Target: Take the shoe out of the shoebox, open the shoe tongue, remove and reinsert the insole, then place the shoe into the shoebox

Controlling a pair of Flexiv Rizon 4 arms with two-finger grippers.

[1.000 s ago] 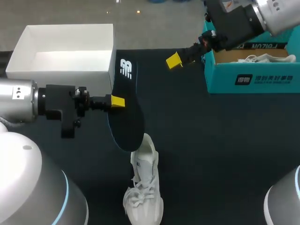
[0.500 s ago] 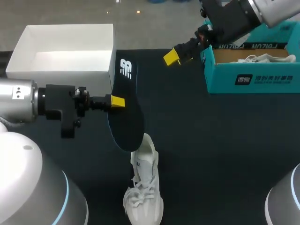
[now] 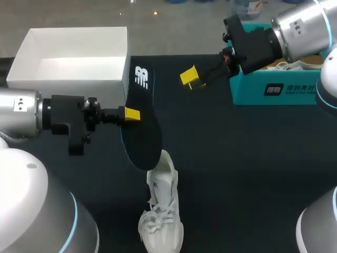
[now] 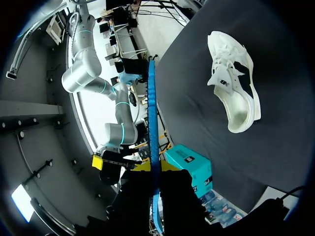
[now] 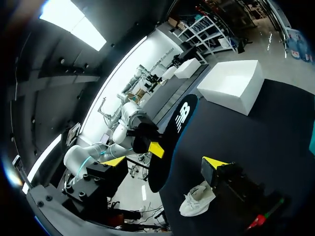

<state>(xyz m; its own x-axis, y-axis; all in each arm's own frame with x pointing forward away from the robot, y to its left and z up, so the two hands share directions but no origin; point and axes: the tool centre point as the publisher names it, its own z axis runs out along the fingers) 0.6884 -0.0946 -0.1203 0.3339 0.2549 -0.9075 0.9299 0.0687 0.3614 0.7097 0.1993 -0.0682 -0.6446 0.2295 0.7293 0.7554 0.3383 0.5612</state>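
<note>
The insole (image 3: 141, 118) is out and up in the air, with its near end hanging just over the heel end of the shoe (image 3: 160, 211). The left pincer (image 3: 132, 114) is pinching it by one long edge. From the left wrist you can see the thin blue edge of the insole (image 4: 151, 123) clamped between the tips of the left pincer (image 4: 155, 167), with the shoe (image 4: 234, 93) lying on the dark bench (image 3: 237, 174) off to one side.

The right pincer (image 3: 190, 79) hangs well beyond the shoe, over towards the teal shoebox (image 3: 279, 89). Its own camera shows the right pincer (image 5: 165, 162) spread wide and holding nothing, with the insole (image 5: 170, 142) on edge ahead of it and the shoe (image 5: 197, 199) lower down. A white box (image 3: 68, 58) sits farther off, past the shoe on the left arm's side.

My read is that the insole is due to go back in, and this is the tricky bit. The shoe lies loose with nothing pinning it, so a push at the collar could send it sliding or roll it over. The insole is long, soft and gripped only at one edge, so it may sag, twist or fold as the toe end goes into the opening. It could also catch on the heel rim or the tongue. If the right pincer comes in to help and closes off-centre, it could knock the insole out of that edge grip.
</note>
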